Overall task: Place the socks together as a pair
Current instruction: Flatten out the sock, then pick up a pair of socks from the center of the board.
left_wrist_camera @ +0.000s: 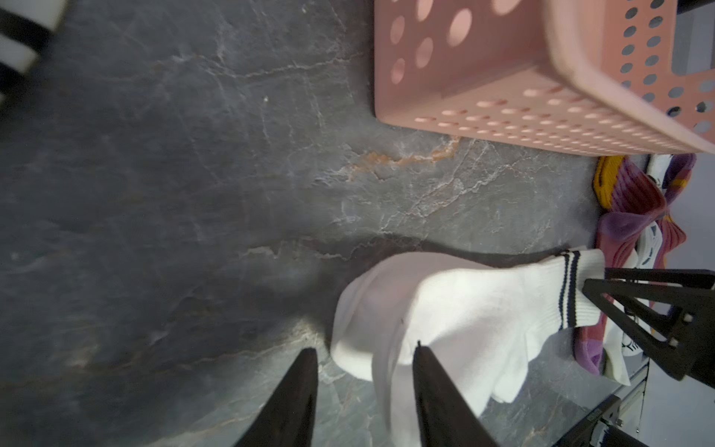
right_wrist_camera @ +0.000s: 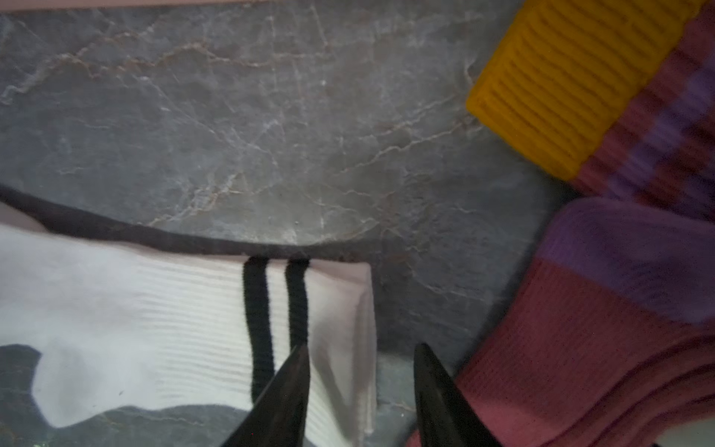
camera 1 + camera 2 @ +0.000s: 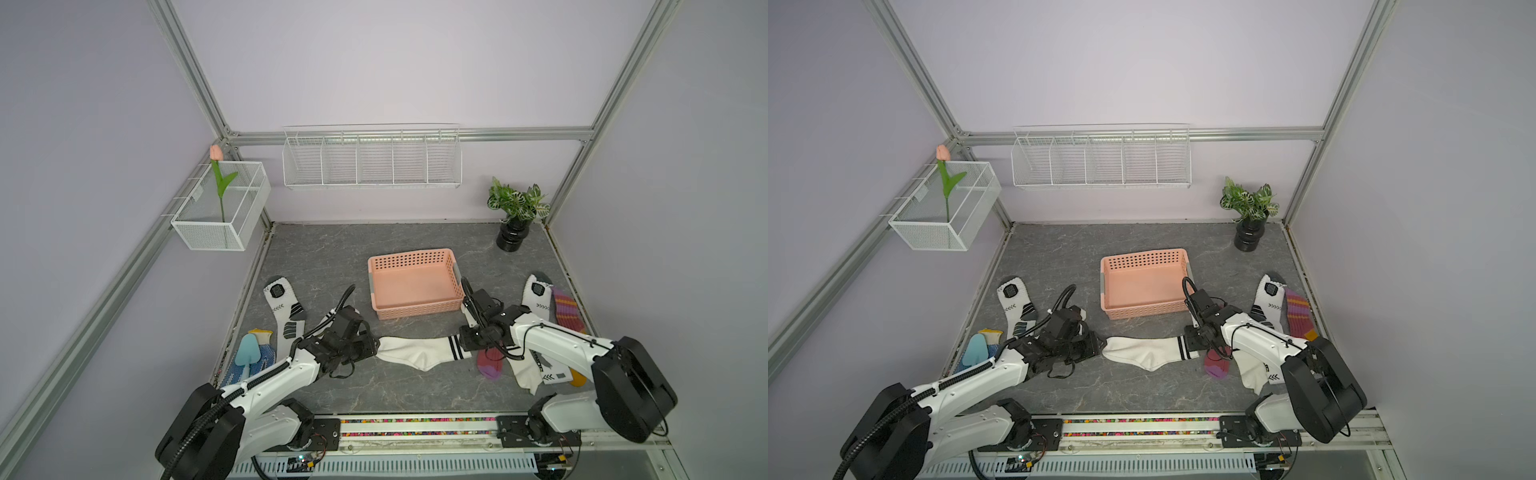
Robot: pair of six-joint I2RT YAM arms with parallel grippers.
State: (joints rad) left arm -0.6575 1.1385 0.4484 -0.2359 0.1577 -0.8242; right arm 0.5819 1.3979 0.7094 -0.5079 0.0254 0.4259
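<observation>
I read left gripper (image 1: 363,348) released, jaws parted; toe of white striped socks (image 3: 415,353) just beside one fingertip (image 1: 421,354). Right gripper (image 2: 361,346) released, cuff under one fingertip (image 2: 300,354). Socks lie flat between both grippers. I would lift straight up, no fabric snag; maroon sock (image 2: 580,348) beside right gripper.

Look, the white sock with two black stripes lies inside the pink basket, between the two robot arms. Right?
No. The white sock lies on the grey table in front of the pink basket, not inside it, between the left arm and the right arm. Both top views show this.
</observation>
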